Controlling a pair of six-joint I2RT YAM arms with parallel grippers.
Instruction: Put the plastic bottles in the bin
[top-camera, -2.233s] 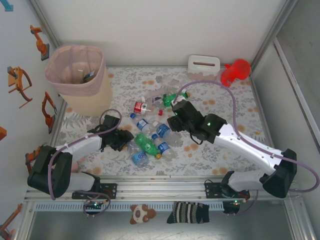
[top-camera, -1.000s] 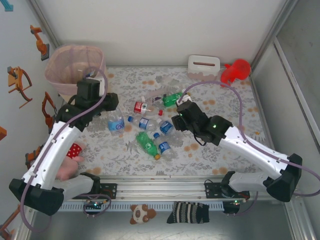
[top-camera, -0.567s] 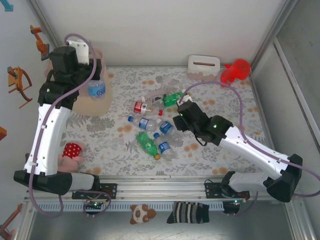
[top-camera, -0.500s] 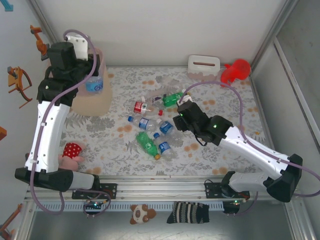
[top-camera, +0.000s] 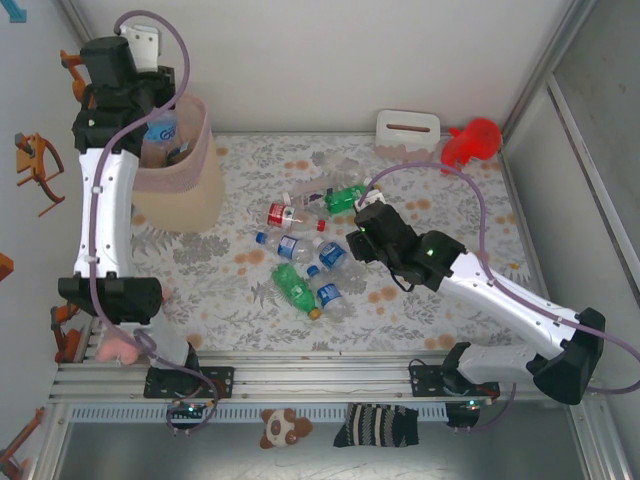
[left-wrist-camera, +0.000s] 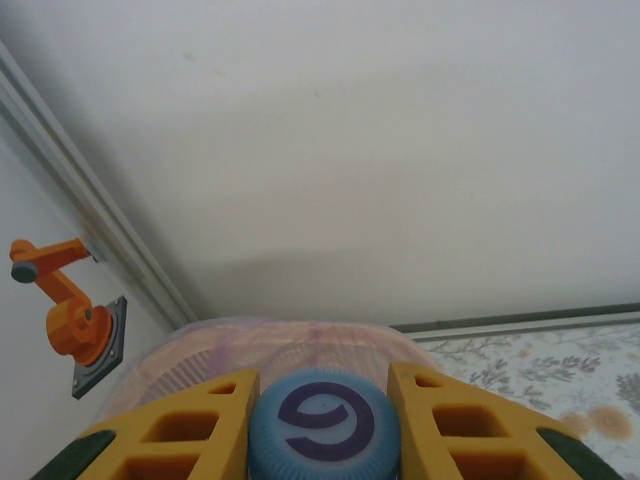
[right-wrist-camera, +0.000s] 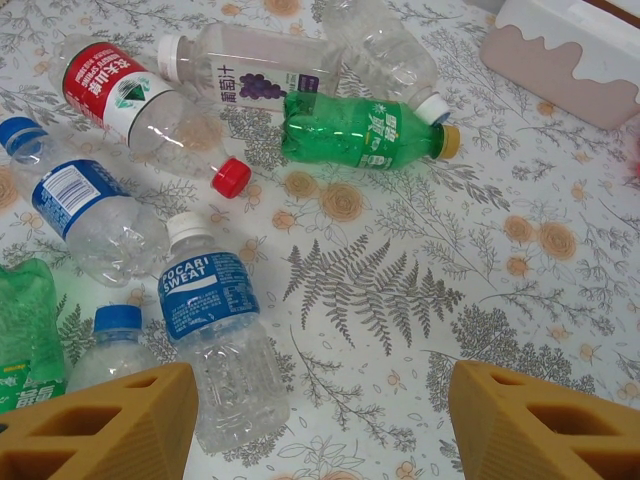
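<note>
- Top view: the left gripper (top-camera: 152, 118) is raised high at the far left corner, its jaws clamped on a blue-labelled bottle (top-camera: 162, 130). The bottle hangs over the mouth of the bin (top-camera: 203, 135), a beige basket with a pink liner folded over its rim.
- The remaining bottles lie scattered mid-table (top-camera: 450, 210). Among them are a far green bottle (top-camera: 345, 197), a red-labelled bottle (top-camera: 283, 214) and a near green bottle (top-camera: 293, 285), with several blue-labelled ones between them.
- The right gripper (top-camera: 352, 232) is well above the table, at the right edge of that cluster. A white tissue box (top-camera: 407, 130) and a red toy figure (top-camera: 472, 142) stand at the far edge, well apart from the bottles.
- Left wrist view: two yellow fingers (left-wrist-camera: 190, 432) press on either side of a round blue end of the held bottle, which is marked with a dark swirl. The pink-lined bin rim (left-wrist-camera: 285, 342) lies just beyond it, against the white wall.
- Right wrist view: the right gripper (right-wrist-camera: 320, 430) has its jaws spread wide apart, holding nothing. A Pocari Sweat bottle (right-wrist-camera: 215, 325) lies just ahead of the left finger.
- Farther off lie the green bottle, the red-labelled one and a clear bottle with a grape label (right-wrist-camera: 255, 75). The tissue box sits at the upper right corner.
</note>
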